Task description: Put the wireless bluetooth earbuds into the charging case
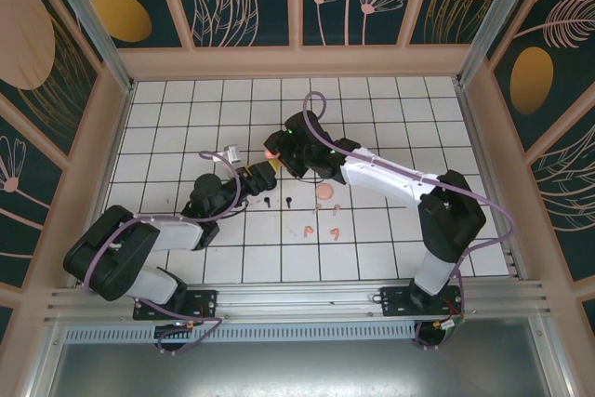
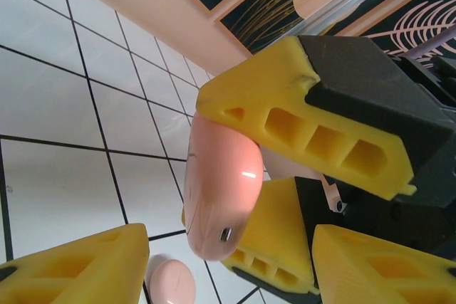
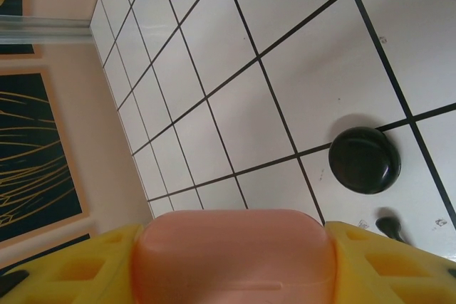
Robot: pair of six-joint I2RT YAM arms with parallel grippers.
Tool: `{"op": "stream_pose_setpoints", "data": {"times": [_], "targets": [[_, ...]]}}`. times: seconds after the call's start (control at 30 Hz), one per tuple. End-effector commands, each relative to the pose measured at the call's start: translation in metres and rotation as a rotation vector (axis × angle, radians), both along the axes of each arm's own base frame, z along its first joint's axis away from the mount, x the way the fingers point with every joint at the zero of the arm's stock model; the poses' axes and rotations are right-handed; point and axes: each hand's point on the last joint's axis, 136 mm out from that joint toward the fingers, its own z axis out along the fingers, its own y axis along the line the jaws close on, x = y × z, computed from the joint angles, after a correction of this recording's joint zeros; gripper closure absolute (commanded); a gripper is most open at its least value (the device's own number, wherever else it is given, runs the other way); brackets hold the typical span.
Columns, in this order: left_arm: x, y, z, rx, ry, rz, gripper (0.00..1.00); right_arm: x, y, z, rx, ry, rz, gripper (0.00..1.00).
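Note:
A pale pink charging case [image 3: 231, 247] is clamped, closed, between the yellow fingers of my right gripper [image 3: 231, 268] above the middle of the table [image 1: 271, 150]. In the left wrist view the same case [image 2: 217, 190] hangs end-down. My left gripper [image 2: 229, 261] stands open around its lower end, with a gap between the left finger [image 2: 78, 268] and the case. Pink earbuds [image 1: 333, 232] and two black earbuds [image 1: 267, 200] lie on the tiles in front of the grippers. My left gripper [image 1: 258, 174] meets the right gripper [image 1: 276, 152] from the near left.
A second pink case [image 1: 325, 191] lies shut on the tiles by the pink buds. A round black case [image 3: 363, 160] rests on the tiles with a black bud [image 3: 388, 226] beside it. Peach walls [image 1: 297, 62] ring the white grid table.

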Motion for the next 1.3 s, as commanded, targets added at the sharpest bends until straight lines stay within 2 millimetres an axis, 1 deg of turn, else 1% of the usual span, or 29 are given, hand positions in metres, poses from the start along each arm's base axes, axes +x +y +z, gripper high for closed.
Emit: {"op": "stream_pose_setpoints", "data": {"times": [0.0, 0.1, 0.33, 0.47, 0.57, 0.73, 0.9, 1.03, 1.1, 1.2, 1.27], "targets": [[0.003, -0.007, 0.020, -0.031, -0.069, -0.019, 0.41, 0.000, 0.013, 0.014, 0.043, -0.018, 0.018, 0.51], [0.007, -0.009, 0.021, -0.031, -0.075, -0.016, 0.44, 0.000, 0.013, 0.014, 0.043, -0.018, 0.020, 0.51], [0.012, -0.013, 0.024, -0.032, -0.085, -0.019, 0.58, -0.002, 0.012, 0.014, 0.042, -0.018, 0.021, 0.51], [0.013, -0.013, 0.024, -0.035, -0.083, -0.020, 0.63, -0.002, 0.011, 0.015, 0.042, -0.020, 0.020, 0.51], [0.012, -0.013, 0.023, -0.034, -0.081, -0.019, 0.64, -0.002, 0.012, 0.015, 0.043, -0.022, 0.021, 0.51], [0.012, -0.013, 0.023, -0.034, -0.080, -0.021, 0.73, -0.003, 0.012, 0.015, 0.048, -0.021, 0.025, 0.51], [0.012, -0.015, 0.025, -0.038, -0.087, -0.027, 0.79, -0.004, 0.014, 0.018, 0.055, -0.026, 0.032, 0.51], [0.013, -0.016, 0.027, -0.041, -0.091, -0.034, 0.87, -0.006, 0.015, 0.026, 0.067, -0.041, 0.038, 0.50], [0.013, -0.016, 0.028, -0.045, -0.092, -0.034, 0.92, -0.008, 0.016, 0.029, 0.073, -0.047, 0.042, 0.47], [0.013, -0.017, 0.030, -0.057, -0.090, -0.035, 1.00, -0.004, 0.013, 0.040, 0.086, -0.065, 0.031, 0.27], [0.013, -0.017, 0.030, -0.062, -0.088, -0.036, 1.00, 0.004, 0.003, 0.050, 0.087, -0.084, 0.009, 0.22]]}}
